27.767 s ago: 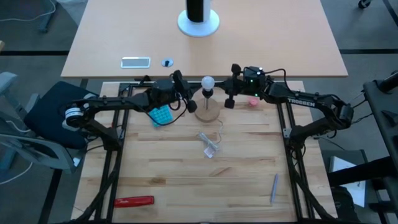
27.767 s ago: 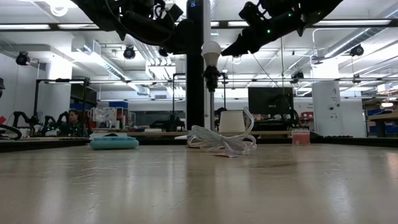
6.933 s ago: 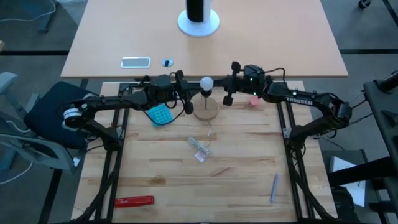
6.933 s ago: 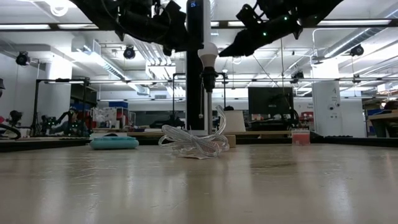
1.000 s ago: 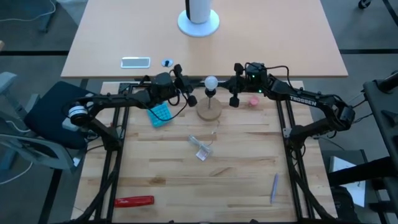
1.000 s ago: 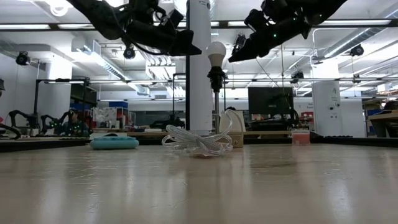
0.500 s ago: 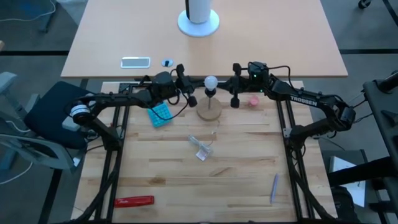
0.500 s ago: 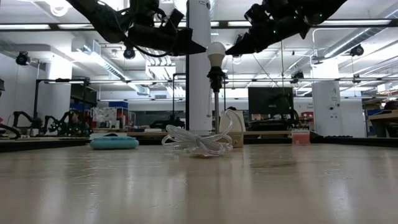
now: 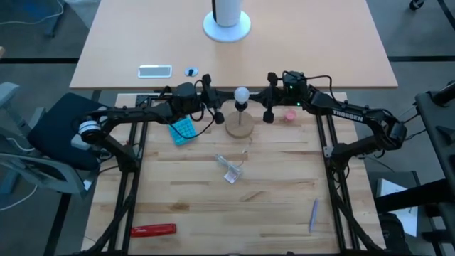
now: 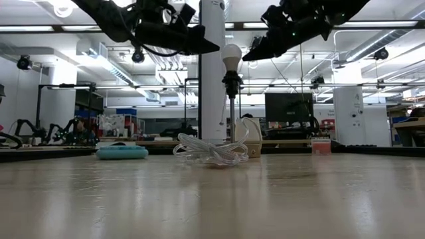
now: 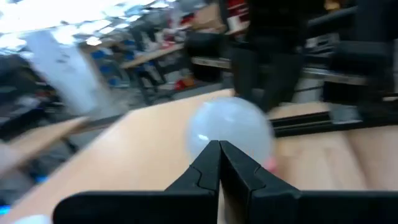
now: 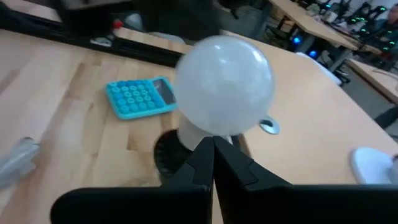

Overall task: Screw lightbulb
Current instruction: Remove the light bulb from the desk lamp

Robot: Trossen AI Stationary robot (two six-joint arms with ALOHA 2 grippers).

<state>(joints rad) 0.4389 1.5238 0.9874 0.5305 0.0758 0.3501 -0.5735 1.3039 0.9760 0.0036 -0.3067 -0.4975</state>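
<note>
White and round, the small globe lightbulb [image 9: 241,93] stands upright in a dark socket on a thin post above a round wooden disc base [image 9: 239,128], near the far edge of the pale plank worktop [image 9: 270,192]. The left gripper [image 9: 216,107] sits just to one side of the bulb, its dark fingers [image 11: 208,168] pressed together with nothing between them. The right gripper [image 9: 265,108] faces it from the other side, fingers [image 12: 211,163] likewise closed and empty, the bulb filling its wrist view. A turquoise calculator [image 9: 182,131] lies beside the disc, a coiled clear cable nearer the middle, and a red-handled tool [image 9: 153,230] at the near edge.
</note>
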